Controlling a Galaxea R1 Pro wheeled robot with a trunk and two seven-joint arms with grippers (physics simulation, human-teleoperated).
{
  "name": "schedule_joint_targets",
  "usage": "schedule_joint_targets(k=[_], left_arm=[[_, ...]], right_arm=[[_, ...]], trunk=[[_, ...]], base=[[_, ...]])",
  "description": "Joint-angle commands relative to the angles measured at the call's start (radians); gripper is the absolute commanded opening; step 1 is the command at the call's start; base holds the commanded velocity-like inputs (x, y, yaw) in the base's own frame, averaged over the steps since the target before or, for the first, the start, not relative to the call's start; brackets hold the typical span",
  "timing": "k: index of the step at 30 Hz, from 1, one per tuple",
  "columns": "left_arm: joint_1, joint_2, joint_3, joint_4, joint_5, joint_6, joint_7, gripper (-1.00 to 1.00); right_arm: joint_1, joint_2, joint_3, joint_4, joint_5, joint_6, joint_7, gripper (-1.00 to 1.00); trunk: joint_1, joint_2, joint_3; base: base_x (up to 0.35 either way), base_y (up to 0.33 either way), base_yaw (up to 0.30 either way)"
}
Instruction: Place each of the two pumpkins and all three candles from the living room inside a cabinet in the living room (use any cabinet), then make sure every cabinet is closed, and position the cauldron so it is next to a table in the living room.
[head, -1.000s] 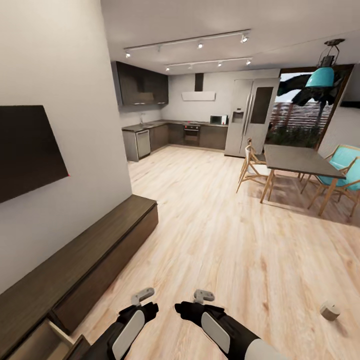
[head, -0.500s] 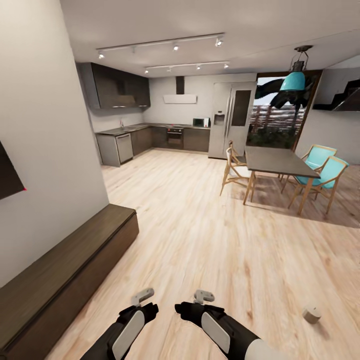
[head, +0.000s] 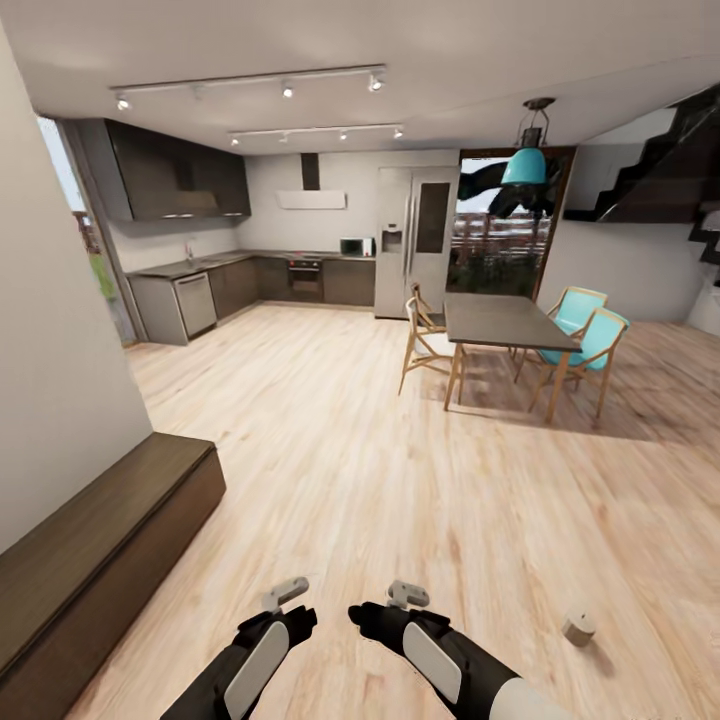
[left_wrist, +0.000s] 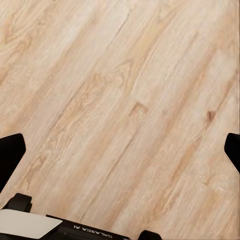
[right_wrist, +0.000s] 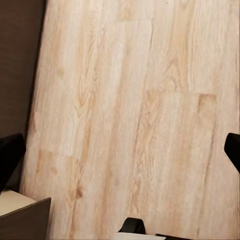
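Camera swung right; candle (head: 578, 628) stands upright on floor (head: 400, 480).

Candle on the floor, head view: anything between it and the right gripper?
Nothing visible. The candle stands on bare wood floor, apart from the right gripper, whose fingers spread wide around nothing.
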Motion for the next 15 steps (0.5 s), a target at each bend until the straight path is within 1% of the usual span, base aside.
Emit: schedule_joint_targets(k=[1, 7, 15], left_arm=[[-0.001, 0.001, -0.003, -0.002, 0.007, 0.002, 0.008, 1.0], [-0.001, 0.0, -0.003, 0.0, 0.007, 0.002, 0.006, 1.0], [-0.001, -0.001, -0.003, 0.0, 0.007, 0.002, 0.006, 1.0]], right_arm=[[-0.001, -0.001, 0.007, -0.001, -0.008, 0.001, -0.008, 1.0], [-0.001, -0.001, 0.007, 0.0, -0.008, 0.001, -0.008, 1.0], [-0.001, -0.001, 0.007, 0.0, -0.008, 0.001, -0.008, 1.0]], trunk=[[0.001, -0.002, -0.002], [0.001, -0.002, 0.001], [0.001, -0.002, 0.004]], base=[[0.286, -0.192, -0.288], [0.289, -0.183, -0.288], [0.301, -0.144, -0.288]])
